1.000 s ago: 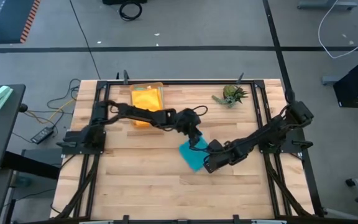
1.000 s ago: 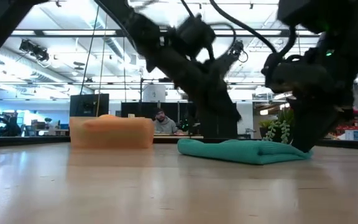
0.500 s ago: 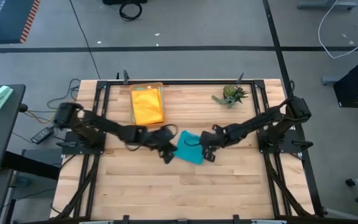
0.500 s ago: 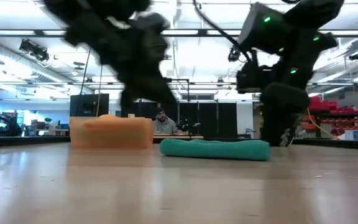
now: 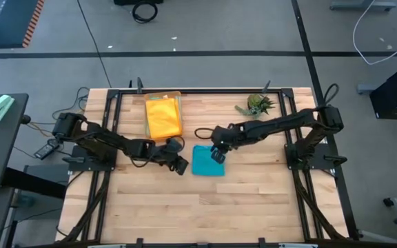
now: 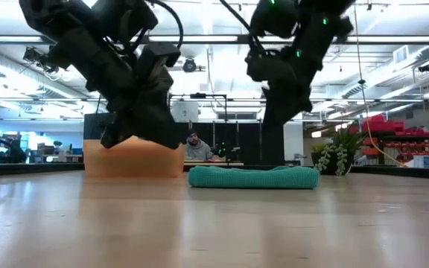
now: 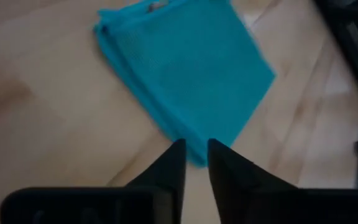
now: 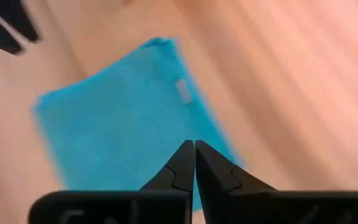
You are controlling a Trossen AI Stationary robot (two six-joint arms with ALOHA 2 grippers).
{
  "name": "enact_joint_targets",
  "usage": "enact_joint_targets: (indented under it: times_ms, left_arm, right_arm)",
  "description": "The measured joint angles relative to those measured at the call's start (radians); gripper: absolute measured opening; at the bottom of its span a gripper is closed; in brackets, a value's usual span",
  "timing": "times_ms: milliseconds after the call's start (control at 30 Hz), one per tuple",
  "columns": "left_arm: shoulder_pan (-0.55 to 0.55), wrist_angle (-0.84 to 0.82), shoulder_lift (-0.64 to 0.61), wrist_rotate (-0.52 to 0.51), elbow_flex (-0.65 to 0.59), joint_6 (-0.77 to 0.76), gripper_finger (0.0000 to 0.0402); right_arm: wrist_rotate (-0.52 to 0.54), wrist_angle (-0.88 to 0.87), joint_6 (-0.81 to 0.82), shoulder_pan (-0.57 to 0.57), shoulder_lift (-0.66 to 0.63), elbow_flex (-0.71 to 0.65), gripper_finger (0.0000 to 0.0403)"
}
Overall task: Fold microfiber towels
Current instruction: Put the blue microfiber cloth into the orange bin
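Observation:
A teal microfiber towel [image 5: 205, 162] lies folded into a flat square near the middle of the table, and in the low view the teal towel [image 6: 253, 177] reads as a thick pad. My left gripper [image 5: 182, 166] hovers just off its left near corner [image 7: 194, 158], fingers a narrow gap apart with nothing between them. My right gripper [image 5: 218, 154] hangs shut over the towel's far right part [image 8: 166, 112], clear of it. A yellow towel [image 5: 163, 117] lies in the orange tray [image 5: 178, 96] at the far side.
A small spiky green plant [image 5: 256, 105] stands at the far right of the table. The orange tray [image 6: 134, 158] is to the left of the teal towel and behind it. Bare wood stretches along the near half of the table [image 5: 205, 213].
The teal towel has slid toward the table's left and far side and turned from a slanted lie to square with the edges. My left gripper has drawn back toward the left edge, off the towel. My right gripper has swung left and toward the far edge, rising.

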Motion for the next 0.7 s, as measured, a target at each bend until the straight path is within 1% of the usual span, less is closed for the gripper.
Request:
enact_joint_targets:
  times_ms: [67, 133, 233, 300, 400, 500, 600, 700]
  left_arm:
    - [0.003, 0.027, 0.0, 0.002, 0.0, -0.007, 0.0094]
    - [0.006, 0.037, 0.0, 0.005, 0.0, -0.033, 0.0124]
    - [0.018, 0.04, 0.0, 0.004, 0.0, -0.048, 0.0173]
    - [0.026, 0.041, 0.0, 0.001, 0.0, -0.048, 0.0205]
    - [0.045, 0.065, 0.013, 0.001, 0.001, -0.048, 0.0246]
    - [0.065, 0.087, 0.048, 0.0, 0.004, -0.048, 0.0273]
    - [0.077, 0.093, 0.111, 0.0, 0.016, -0.049, 0.0285]
    - [0.078, 0.105, 0.17, 0.005, 0.039, -0.069, 0.0283]
  right_arm:
    - [-0.036, -0.049, 0.088, 0.026, 0.0, 0.037, 0.0028]
    - [-0.065, -0.049, 0.177, 0.062, -0.008, 0.043, 0.004]
    - [-0.106, -0.046, 0.307, 0.108, -0.018, 0.019, 0.0066]
    - [-0.106, -0.033, 0.396, 0.135, -0.028, -0.016, 0.0088]
    - [-0.083, 0.058, 0.539, 0.168, -0.067, -0.113, 0.0126]
    - [-0.027, 0.223, 0.672, 0.201, -0.117, -0.238, 0.0163]
    - [0.055, 0.372, 0.796, 0.226, -0.154, -0.356, 0.0191]
    - [0.11, 0.485, 0.873, 0.242, -0.165, -0.441, 0.0205]
